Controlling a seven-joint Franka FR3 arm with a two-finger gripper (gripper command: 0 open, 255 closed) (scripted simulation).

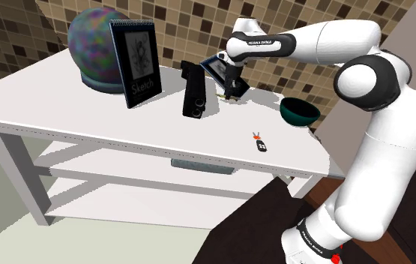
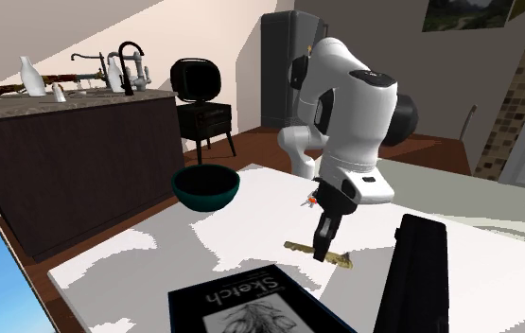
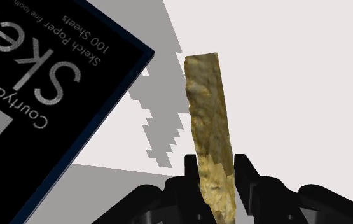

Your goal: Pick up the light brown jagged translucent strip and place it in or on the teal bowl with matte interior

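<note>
A light brown, jagged strip (image 3: pixel 208 108) lies flat against the white table (image 1: pixel 86 120), its far end pointing away from the hand. My gripper (image 3: pixel 216 170) is shut around its middle, both black fingers pressed against its sides. In the second exterior view the gripper (image 2: pixel 324 248) stands straight down at table level, with the strip (image 2: pixel 297 247) sticking out on either side of it. The teal bowl (image 1: pixel 299 111) sits apart near the table edge, toward the shoulder view's right of the gripper (image 1: pixel 234 94); across the table it appears as a dark teal bowl (image 2: pixel 206 186) with nothing in it.
A black sketch pad (image 1: pixel 135 64) stands upright close by, with a tall black box (image 1: pixel 195 90) beside the hand. A multicoloured globe (image 1: pixel 94 45) sits behind the pad. A small black-and-red object (image 1: pixel 258 142) lies between gripper and bowl.
</note>
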